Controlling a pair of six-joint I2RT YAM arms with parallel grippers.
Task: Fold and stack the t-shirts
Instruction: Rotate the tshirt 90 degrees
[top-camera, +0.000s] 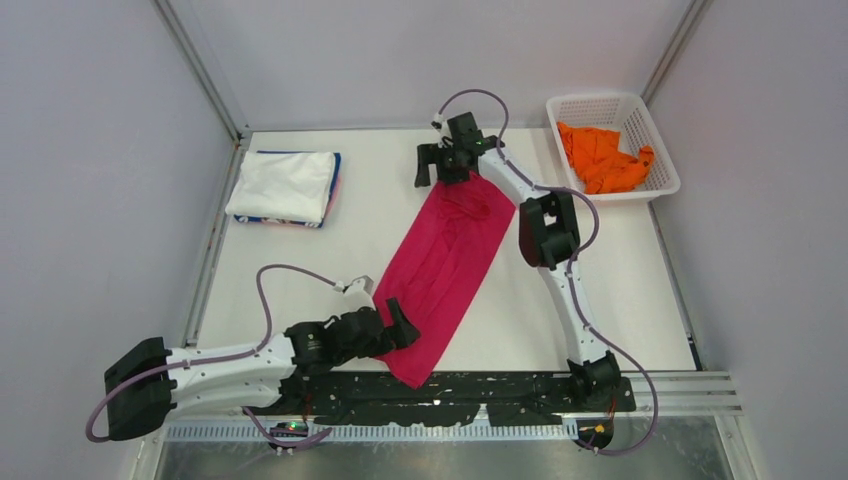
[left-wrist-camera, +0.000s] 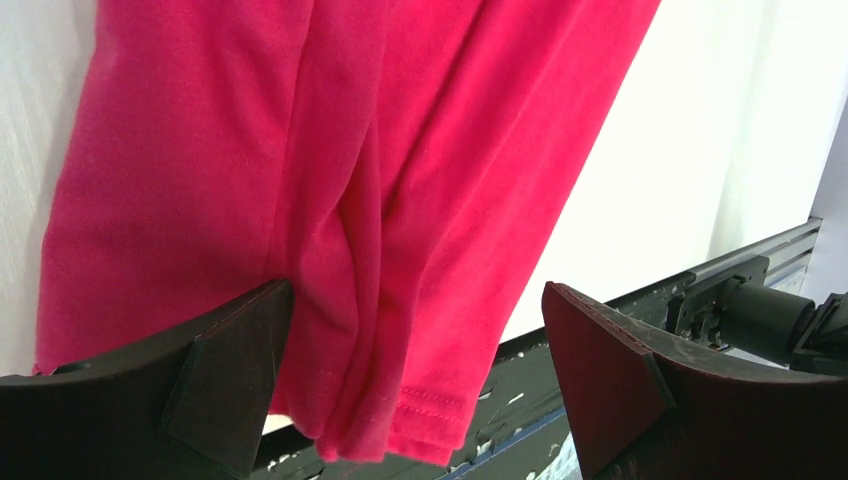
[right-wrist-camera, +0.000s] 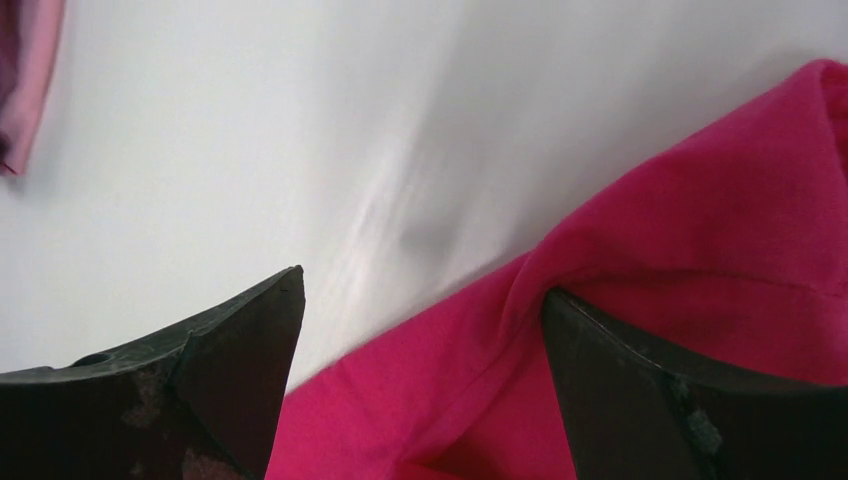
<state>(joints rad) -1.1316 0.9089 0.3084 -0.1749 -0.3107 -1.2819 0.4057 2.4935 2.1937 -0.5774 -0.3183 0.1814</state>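
The magenta-pink t-shirt (top-camera: 445, 262) lies on the table as a long strip folded lengthwise, running from far centre to the near edge. My left gripper (top-camera: 402, 325) is open over its near left edge; the left wrist view shows the hem (left-wrist-camera: 420, 400) between the jaws. My right gripper (top-camera: 440, 160) is open at the shirt's far end; the right wrist view shows the cloth (right-wrist-camera: 600, 330) between the jaws. A stack with a white t-shirt (top-camera: 283, 184) on top, blue and pink edges below, lies at the far left. An orange t-shirt (top-camera: 603, 155) lies crumpled in the basket.
The white lattice basket (top-camera: 655, 140) stands at the far right corner. Grey walls close in the table on three sides. A black base rail (top-camera: 470, 392) runs along the near edge, and the pink shirt's near end overhangs it.
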